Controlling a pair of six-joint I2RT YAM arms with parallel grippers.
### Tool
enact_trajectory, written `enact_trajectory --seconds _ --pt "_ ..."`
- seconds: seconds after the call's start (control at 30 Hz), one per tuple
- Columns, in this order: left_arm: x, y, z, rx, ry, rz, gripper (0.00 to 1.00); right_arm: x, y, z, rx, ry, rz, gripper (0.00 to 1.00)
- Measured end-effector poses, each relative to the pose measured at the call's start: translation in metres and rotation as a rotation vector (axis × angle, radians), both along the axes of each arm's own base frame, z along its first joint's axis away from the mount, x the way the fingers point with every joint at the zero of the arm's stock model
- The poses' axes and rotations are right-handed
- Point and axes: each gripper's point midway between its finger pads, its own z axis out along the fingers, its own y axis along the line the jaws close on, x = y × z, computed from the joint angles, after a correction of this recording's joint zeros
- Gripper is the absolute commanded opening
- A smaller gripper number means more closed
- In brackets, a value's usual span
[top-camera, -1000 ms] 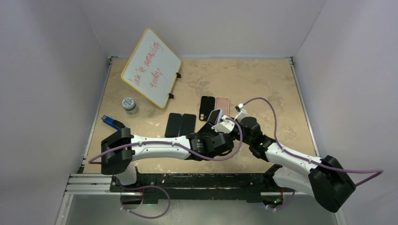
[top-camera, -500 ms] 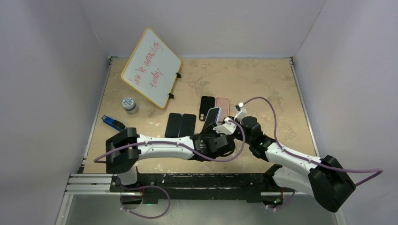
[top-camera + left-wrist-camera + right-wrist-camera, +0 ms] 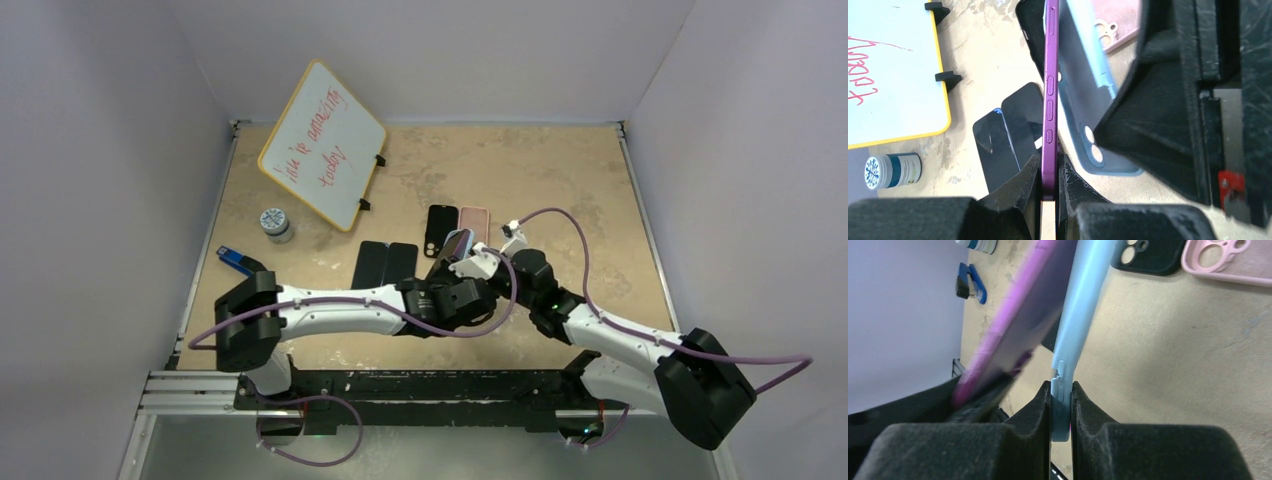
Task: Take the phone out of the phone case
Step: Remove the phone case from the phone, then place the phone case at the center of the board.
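My left gripper [image 3: 1049, 172] is shut on the edge of a purple phone [image 3: 1050, 90], held on edge above the table. My right gripper [image 3: 1061, 407] is shut on the edge of a light blue phone case [image 3: 1083, 300]. In the right wrist view the purple phone [image 3: 1018, 325] tilts toward the case, with a gap between them that narrows upward. In the left wrist view the blue case [image 3: 1088, 95] stands just right of the phone. In the top view both grippers meet at the phone and case [image 3: 458, 246] in mid-table.
A black case [image 3: 439, 229] and a pink case [image 3: 473, 222] lie just behind the grippers. Two dark phones [image 3: 385, 265] lie to the left. A tilted whiteboard [image 3: 322, 142], a small jar [image 3: 275, 222] and a blue object [image 3: 236, 260] are at the left.
The left arm's wrist has shifted slightly left and back, and its gripper has closed on the phone. The right arm has barely moved.
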Motion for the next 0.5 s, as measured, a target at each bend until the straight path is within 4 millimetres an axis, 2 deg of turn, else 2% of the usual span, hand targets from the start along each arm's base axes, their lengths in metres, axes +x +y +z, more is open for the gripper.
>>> enact_trajectory --seconds 0.1,0.27,0.4,0.5 --pt "-0.001 0.004 0.02 -0.06 0.005 -0.005 0.0 0.004 -0.003 -0.007 -0.022 0.008 -0.025 0.0" --pt "-0.012 0.005 0.066 -0.229 0.017 -0.057 0.0 0.009 -0.009 -0.017 -0.068 0.021 -0.046 0.0" --pt "-0.016 0.011 0.099 -0.335 0.021 -0.097 0.0 0.024 -0.017 -0.009 -0.108 0.002 -0.067 0.0" --pt "-0.013 0.024 0.113 -0.372 0.026 -0.096 0.0 0.041 -0.033 0.001 -0.13 -0.024 -0.107 0.0"
